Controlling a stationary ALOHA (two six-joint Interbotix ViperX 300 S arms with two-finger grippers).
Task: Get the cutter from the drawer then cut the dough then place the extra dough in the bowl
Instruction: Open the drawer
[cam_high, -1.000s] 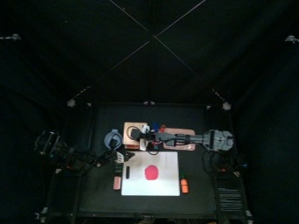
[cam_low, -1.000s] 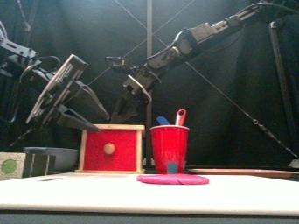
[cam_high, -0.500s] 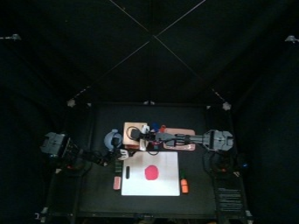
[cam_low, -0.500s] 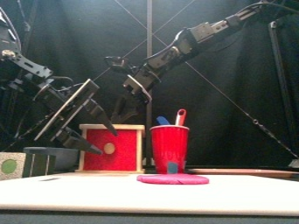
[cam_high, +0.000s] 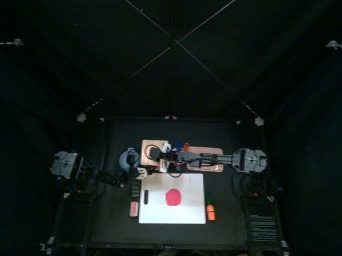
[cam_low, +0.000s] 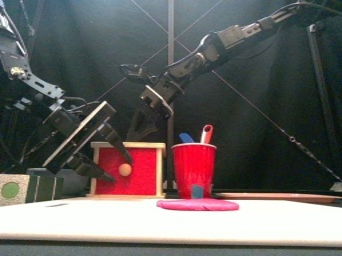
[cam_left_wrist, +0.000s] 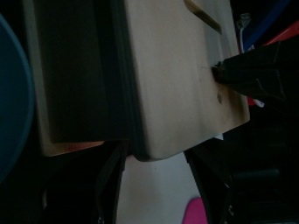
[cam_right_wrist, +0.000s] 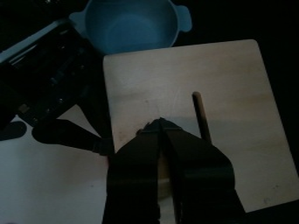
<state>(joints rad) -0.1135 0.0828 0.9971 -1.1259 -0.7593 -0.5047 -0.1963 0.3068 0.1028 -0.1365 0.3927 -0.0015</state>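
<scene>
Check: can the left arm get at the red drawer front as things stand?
Probably yes. The left gripper hangs open close to the red drawer front, nothing between them; the right gripper is up on top of the wooden box, clear of the drawer front.

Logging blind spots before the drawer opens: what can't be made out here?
Cutter: in no view; the wooden box would hide it.
Whether the left tool grips the drawer knob: they overlap in the front view; the box's edge hides the knob in the left wrist view.
Bowl: front view, behind the left tool and box.
</scene>
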